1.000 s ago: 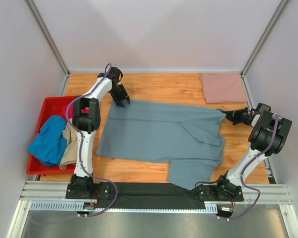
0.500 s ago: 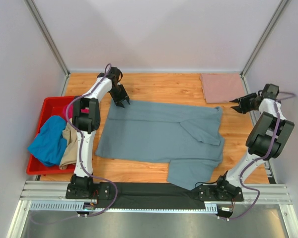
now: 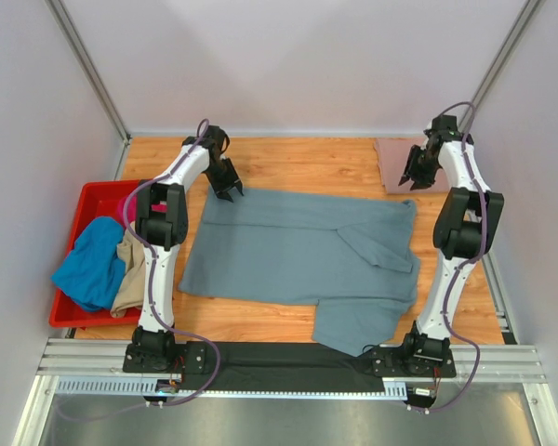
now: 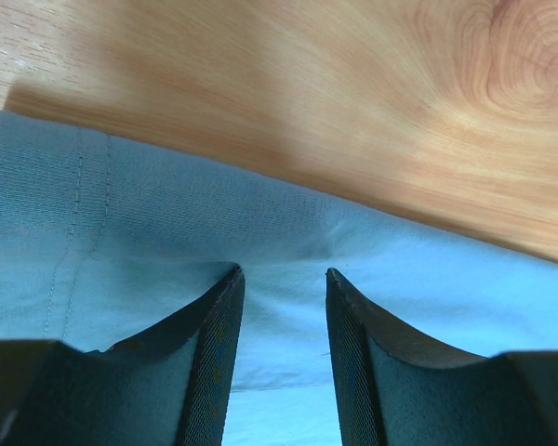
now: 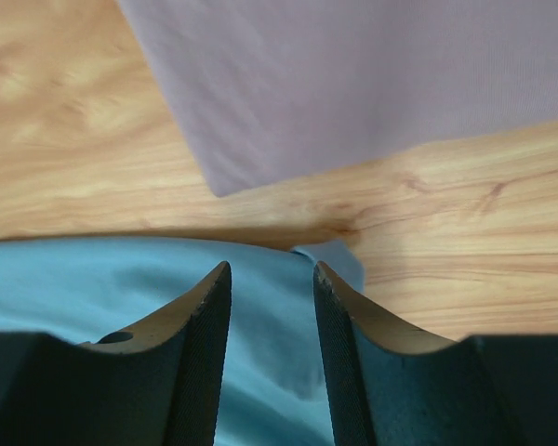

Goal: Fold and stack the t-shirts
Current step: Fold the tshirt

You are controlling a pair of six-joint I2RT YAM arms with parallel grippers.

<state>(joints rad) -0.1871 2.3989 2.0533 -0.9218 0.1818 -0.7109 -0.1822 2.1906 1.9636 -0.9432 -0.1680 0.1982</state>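
1. T-shirts stand at different stages. The dusty-pink t-shirt (image 3: 418, 165) lies folded flat in the far right corner of the counter (image 3: 307, 158), so I judge that one shirt is done.
2. The grey-blue t-shirt (image 3: 298, 251) lies spread on the middle of the counter with a flap turned in on its right side. Its folding looks only begun.
3. The bright blue t-shirt (image 3: 88, 262), the beige t-shirt (image 3: 130, 269) and the magenta t-shirt (image 3: 130, 206) wait crumpled in the red bin (image 3: 98, 195) at the left edge.
4. The left tool (image 4: 281, 274) has its fingers a little apart at the far left hem of the grey-blue t-shirt, with no cloth clamped between them. The right tool (image 5: 270, 268) is also parted and holds nothing. It hangs over the far right corner of that shirt.
5. Only a narrow strip of wood separates this corner from the dusty-pink t-shirt. Bare wood runs along the far wall, and the near part of the grey-blue t-shirt almost reaches the near edge of the counter.
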